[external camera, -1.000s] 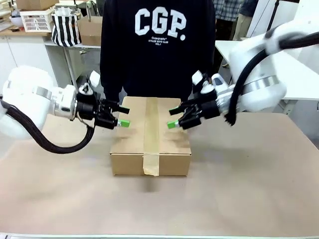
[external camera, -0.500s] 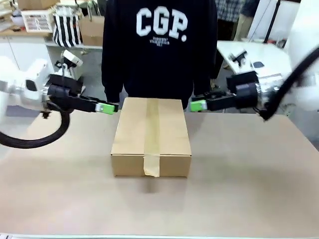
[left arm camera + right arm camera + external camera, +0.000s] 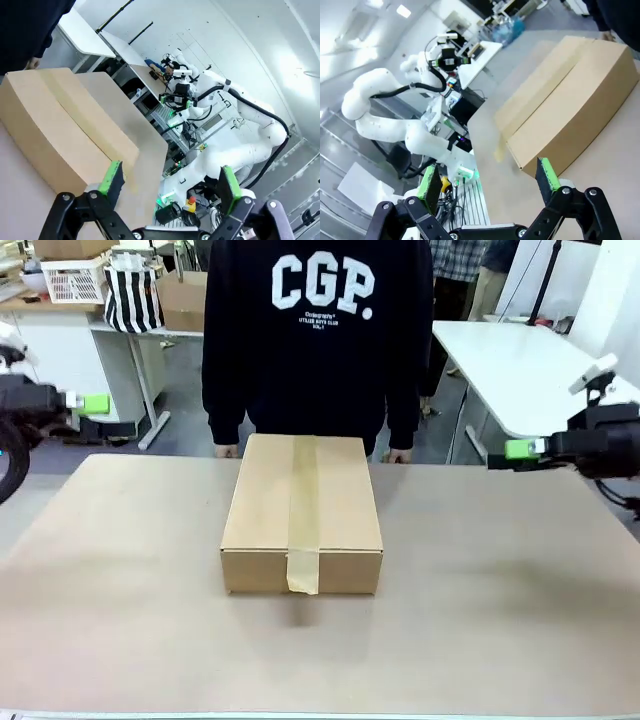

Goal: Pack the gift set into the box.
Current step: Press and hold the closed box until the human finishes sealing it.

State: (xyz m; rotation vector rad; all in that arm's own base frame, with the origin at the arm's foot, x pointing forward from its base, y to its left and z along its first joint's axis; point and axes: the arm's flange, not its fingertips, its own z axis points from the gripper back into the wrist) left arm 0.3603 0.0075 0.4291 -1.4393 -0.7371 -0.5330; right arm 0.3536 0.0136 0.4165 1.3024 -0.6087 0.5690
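The left claw (image 3: pixel 88 403) hangs off the counter's left edge near the far-left corner, above the counter's level, its green pads (image 3: pixel 95 403) pointing inward toward the middle. In its own wrist view the left claw (image 3: pixel 167 182) is released, the two fingers spread wide with nothing between them. The right claw (image 3: pixel 520 449) sits at the counter's right edge near the far-right corner, likewise raised and pointing inward; in its wrist view the right claw (image 3: pixel 489 180) is also released, fingers wide apart and empty.

Both claws are well apart from the box (image 3: pixel 301 512), which rests on the brown counter (image 3: pixel 480 590) in the middle, toward the far edge. The box is a low brown cardboard carton with its top flaps down and a strip of paper tape (image 3: pixel 303 510) running along the top seam and folded over the near face. The left wrist view shows the box (image 3: pixel 60 135) from one side, the right wrist view shows the box (image 3: pixel 570 105) from the other.

A person in a dark sweatshirt (image 3: pixel 318 330) stands at the far edge just behind the box, one hand (image 3: pixel 227 451) at each far corner of it.
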